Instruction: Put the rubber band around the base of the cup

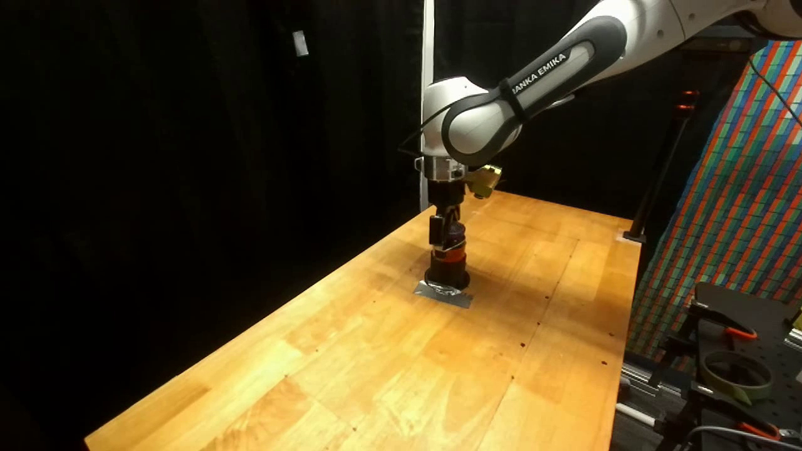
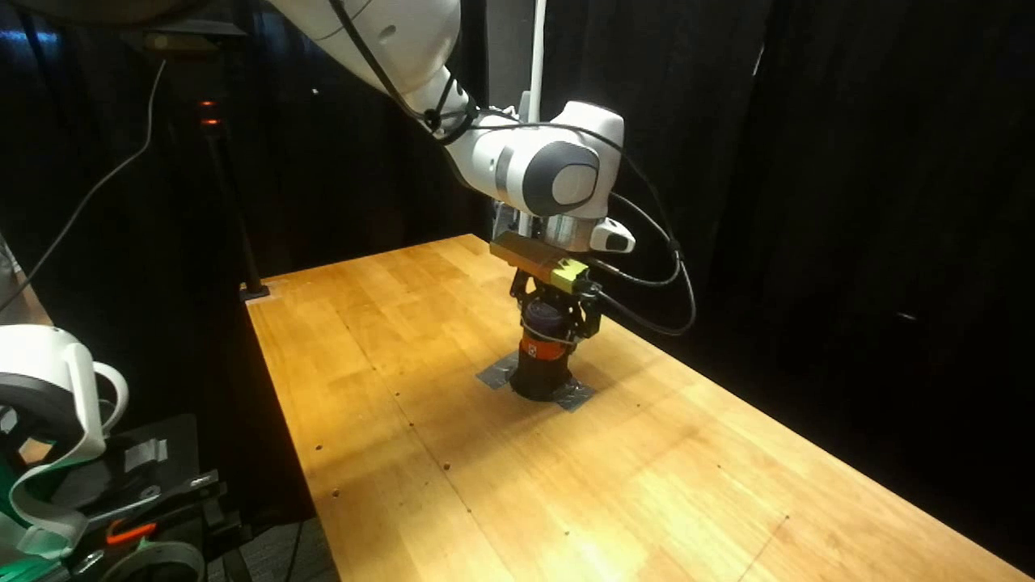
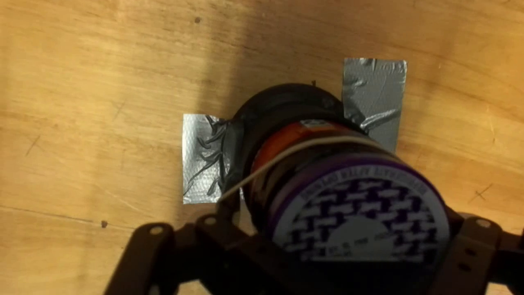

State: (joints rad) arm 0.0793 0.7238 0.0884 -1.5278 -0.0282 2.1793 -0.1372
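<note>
At the bottom of the wrist view, closest to you, your tool (image 3: 352, 229) is standing well spread, its fingers (image 3: 208, 229) flanking the cup (image 3: 348, 176). It is holding the rubber band (image 3: 327, 140) stretched, one run leading plainly to the finger at the left of that view; I'm not managing to tell whether either finger is touching the cup. Right between the fingers, the cup is showing you its purple-and-white lid (image 3: 364, 205). Beneath the lid, the band is crossing the cup's side along the upper edge of the orange-red stripe (image 3: 286, 137), above the dark base (image 3: 282, 98); how it is passing behind, I'm not making out. In both exterior views, the cup is standing upright on the worktop (image 2: 647, 485), and strips of silver tape (image 3: 374, 90) are running from the base onto the wood. Above, your white arm (image 1: 551, 81) is reaching over, its end pointing down at the cup. Farther off in an exterior view, a dark post (image 1: 661, 169) is rising at the worktop's far corner, a multicoloured sheet (image 1: 720, 188) is showing just right of it, and black curtains (image 1: 250, 156) are filling the background.
</note>
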